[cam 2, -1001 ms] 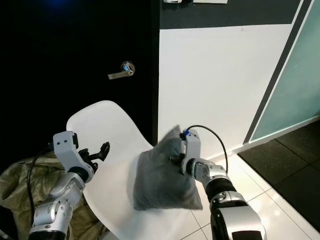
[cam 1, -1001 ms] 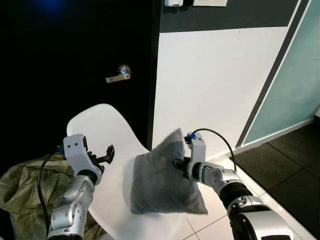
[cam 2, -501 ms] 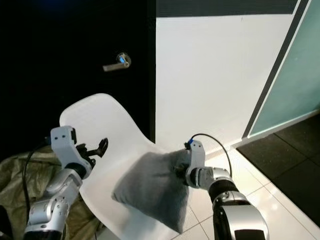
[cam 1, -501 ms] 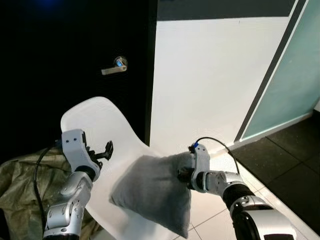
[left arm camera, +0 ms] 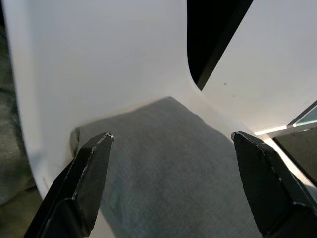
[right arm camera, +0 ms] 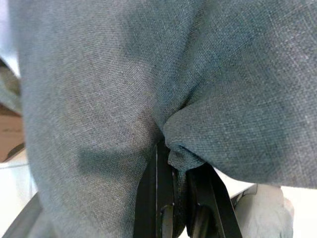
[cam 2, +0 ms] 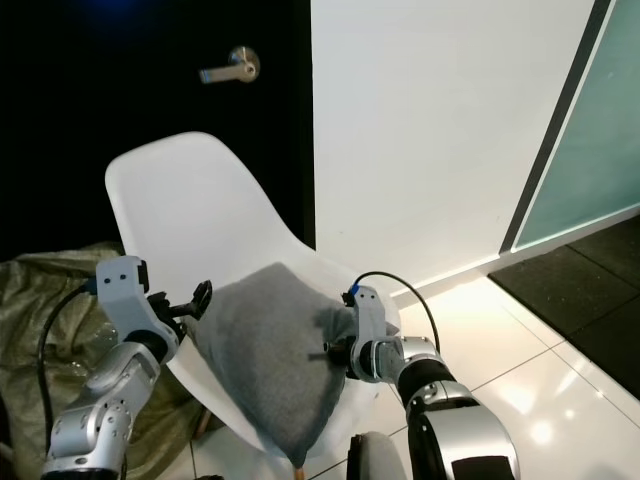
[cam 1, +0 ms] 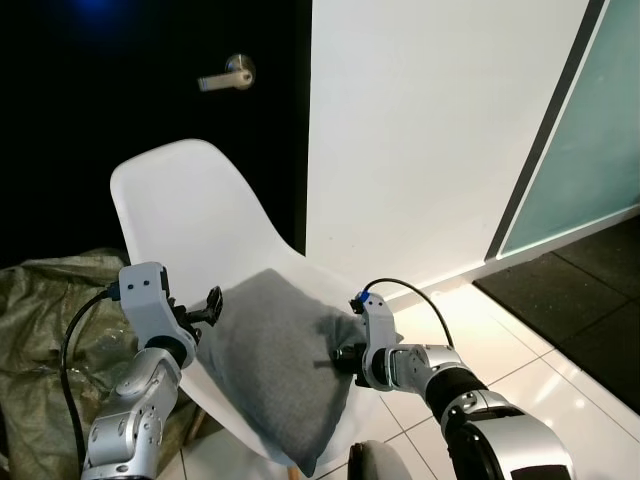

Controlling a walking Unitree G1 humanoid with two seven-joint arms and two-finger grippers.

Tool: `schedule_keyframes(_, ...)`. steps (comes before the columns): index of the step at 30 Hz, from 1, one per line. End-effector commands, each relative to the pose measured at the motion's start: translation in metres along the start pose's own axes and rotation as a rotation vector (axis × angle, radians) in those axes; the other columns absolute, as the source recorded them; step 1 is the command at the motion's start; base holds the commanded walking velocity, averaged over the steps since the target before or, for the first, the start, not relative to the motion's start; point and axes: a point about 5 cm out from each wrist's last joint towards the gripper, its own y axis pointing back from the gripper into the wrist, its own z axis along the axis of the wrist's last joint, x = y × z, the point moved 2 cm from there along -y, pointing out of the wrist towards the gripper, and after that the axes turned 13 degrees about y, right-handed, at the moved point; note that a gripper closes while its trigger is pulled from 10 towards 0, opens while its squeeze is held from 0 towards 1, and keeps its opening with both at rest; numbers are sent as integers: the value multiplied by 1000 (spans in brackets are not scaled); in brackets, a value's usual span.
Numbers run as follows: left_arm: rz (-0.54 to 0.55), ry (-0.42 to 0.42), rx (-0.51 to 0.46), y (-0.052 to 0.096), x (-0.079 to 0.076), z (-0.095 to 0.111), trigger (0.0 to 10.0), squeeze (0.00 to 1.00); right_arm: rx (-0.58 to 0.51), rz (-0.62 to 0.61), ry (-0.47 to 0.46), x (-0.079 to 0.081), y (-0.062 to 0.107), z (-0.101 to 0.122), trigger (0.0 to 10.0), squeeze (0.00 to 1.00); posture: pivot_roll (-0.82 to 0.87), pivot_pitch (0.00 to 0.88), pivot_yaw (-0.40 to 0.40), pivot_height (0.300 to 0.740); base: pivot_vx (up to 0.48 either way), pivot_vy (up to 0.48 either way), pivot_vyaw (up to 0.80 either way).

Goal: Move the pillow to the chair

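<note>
A grey pillow [cam 1: 270, 365] lies on the seat of a white shell chair [cam 1: 190, 215], its front corner hanging over the seat's front edge. My right gripper [cam 1: 337, 361] is shut on the pillow's right edge; in the right wrist view the grey fabric [right arm camera: 188, 148] is bunched between the black fingers [right arm camera: 161, 193]. My left gripper [cam 1: 210, 305] is open at the pillow's left corner, touching nothing. The left wrist view shows its two fingertips [left arm camera: 94, 163] spread wide over the pillow [left arm camera: 173, 163] and the chair back [left arm camera: 99, 59].
A black door [cam 1: 150, 90] with a silver lever handle [cam 1: 227, 74] stands behind the chair. An olive-green cloth heap [cam 1: 45, 340] lies on the floor at the left. A white wall [cam 1: 430, 130] and a teal glass panel [cam 1: 590, 150] are at the right, above glossy white tiles [cam 1: 560, 390].
The right gripper has lowered the pillow from mid-air onto the chair seat and tipped it flat. The camera has tilted down and closer. The left gripper stays open beside it.
</note>
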Motion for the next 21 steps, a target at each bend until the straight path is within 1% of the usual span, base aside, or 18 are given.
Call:
schedule_keyframes(1,5,-16,-4,0,1,4,10000,0,-89,45,46,8,0,21,10000,0,-97,19,-40,555,0,0,0)
schedule_keyframes(5,5,-16,-3,0,1,4,10000,0,-107,56,50,9,1,24,10000,0,-97,19,-40,555,0,0,0)
schedule_keyframes(8,-4,-10,3,-1,-2,3,10000,0,-157,30,96,4,5,34,10000,0,-104,22,-39,555,0,0,0)
schedule_keyframes(12,-13,-4,11,-1,-5,1,10000,0,-193,-20,111,-5,9,40,10000,0,-105,20,-41,555,0,0,0)
schedule_keyframes(14,-14,-3,12,-1,-6,1,10000,0,-201,-24,111,-7,10,41,10000,0,-106,22,-42,555,0,0,0)
schedule_keyframes(15,-15,-2,13,-1,-6,1,10000,0,-213,-22,122,-8,11,42,10000,1000,-109,22,-42,555,0,0,0)
schedule_keyframes(18,-19,3,17,-1,-8,-1,10000,0,-237,-29,147,-12,14,46,10000,1000,-111,23,-42,555,0,0,0)
schedule_keyframes(21,-21,5,18,-1,-8,-1,10000,0,-241,-30,151,-13,15,47,10000,1000,-112,21,-43,555,0,0,0)
